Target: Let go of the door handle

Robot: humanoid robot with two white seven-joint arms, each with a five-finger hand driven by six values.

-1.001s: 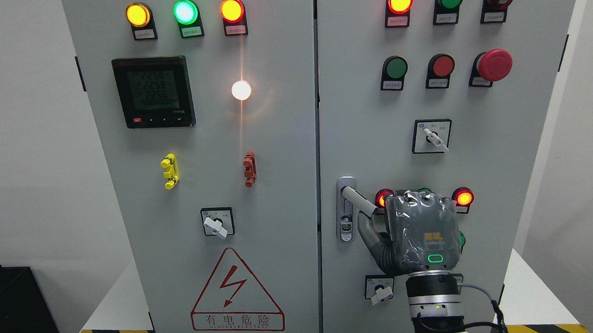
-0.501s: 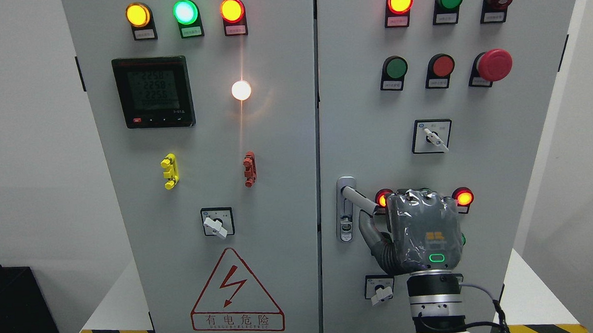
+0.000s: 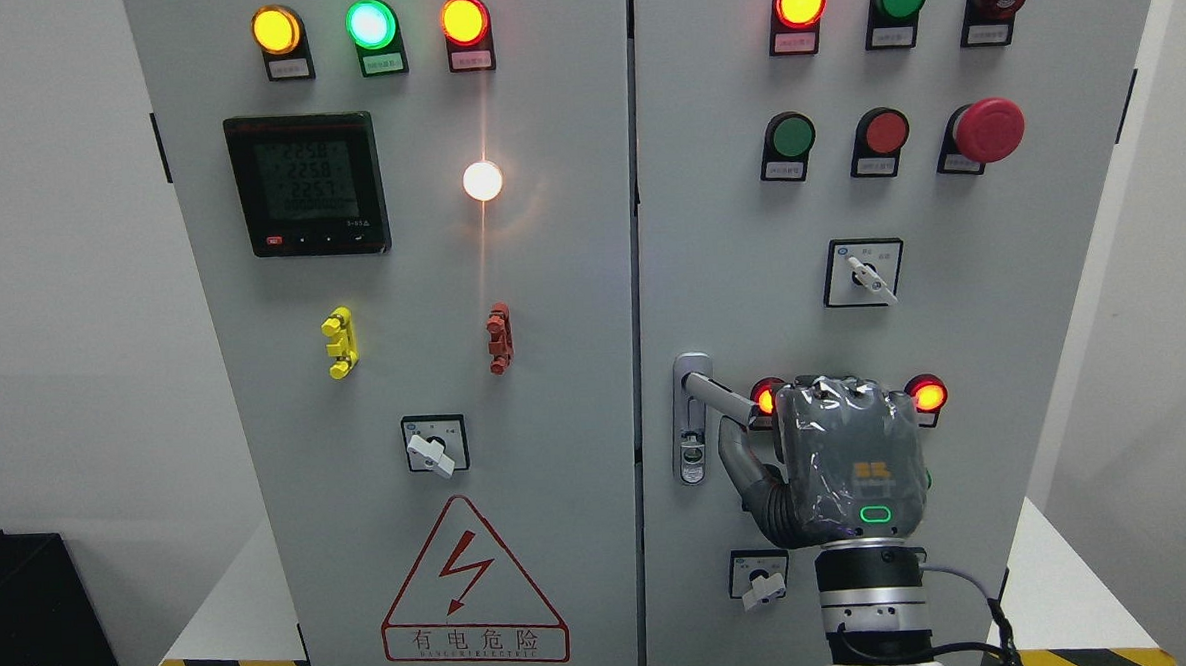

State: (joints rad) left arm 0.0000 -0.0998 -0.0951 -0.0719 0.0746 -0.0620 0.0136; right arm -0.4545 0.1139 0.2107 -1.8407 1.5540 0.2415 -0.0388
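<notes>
Handle (image 3: 718,396) juts down and to the right from its lock plate (image 3: 693,419) at the left edge of the right door (image 3: 730,267). The right hand (image 3: 839,467) (wrapped in clear film) comes up from the bottom edge, its back to the camera, just right of the lever's far end. Its thumb (image 3: 744,472) curls up beneath the lever. Whether the fingers clasp the lever cannot be told. Red lamps (image 3: 926,396) glow on either side of the knuckles.
</notes>
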